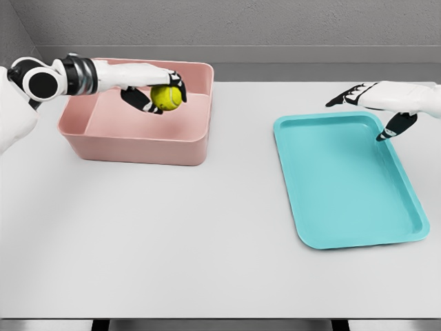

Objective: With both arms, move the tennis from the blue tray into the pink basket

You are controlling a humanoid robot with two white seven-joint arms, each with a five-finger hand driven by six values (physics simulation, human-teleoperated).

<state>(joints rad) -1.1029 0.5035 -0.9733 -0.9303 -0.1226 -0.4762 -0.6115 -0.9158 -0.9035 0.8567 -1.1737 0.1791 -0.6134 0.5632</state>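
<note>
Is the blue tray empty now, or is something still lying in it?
Empty. The blue tray shows only its bare bottom; the ball is in the left hand, over the pink basket.

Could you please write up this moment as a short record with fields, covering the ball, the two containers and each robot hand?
tennis ball: yellow-green, held above the inside of the basket
pink basket: on the table's left, nothing visible on its floor
blue tray: on the table's right, nothing in it
left robot hand: over the basket, fingers closed around the ball
right robot hand: over the tray's far right corner, fingers spread, holding nothing
table: white, carries both containers
</note>
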